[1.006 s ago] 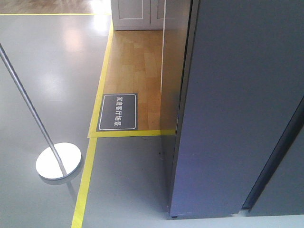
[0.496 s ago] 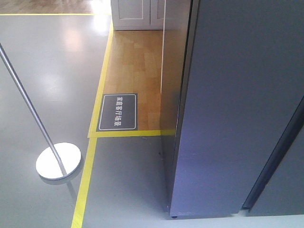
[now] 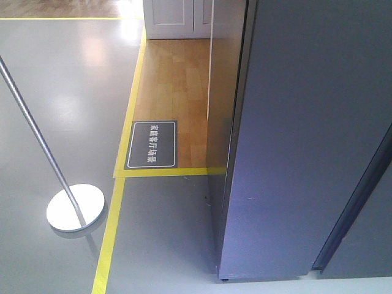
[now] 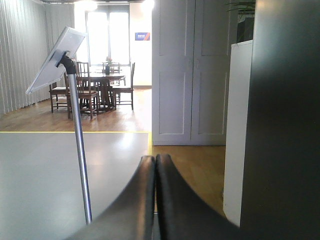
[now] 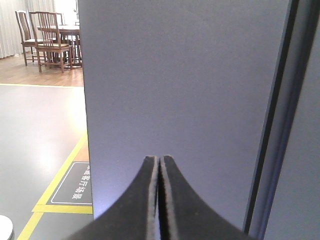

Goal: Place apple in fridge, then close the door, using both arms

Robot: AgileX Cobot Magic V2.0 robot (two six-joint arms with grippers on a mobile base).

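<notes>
Across the last second the front view shows no visible change: the fridge [image 3: 306, 153] fills the right of the scene, its dark grey door [image 3: 294, 122] stands in the same position, and the metal pole [image 3: 37, 141] on its round base [image 3: 75, 207] stays at near left on the grey floor [image 3: 67, 92].

The left gripper [image 4: 155, 162] has its fingers pressed together with nothing between them; it points past the fridge edge toward the far white cabinet doors [image 4: 190, 75].

The right gripper [image 5: 159, 162] is likewise closed and empty, facing the flat grey door panel at close range.

The apple is not visible in any view; its location cannot be determined. Judgement: no motion is under way, and the door-closing push is probably finished or nearly so.
</notes>
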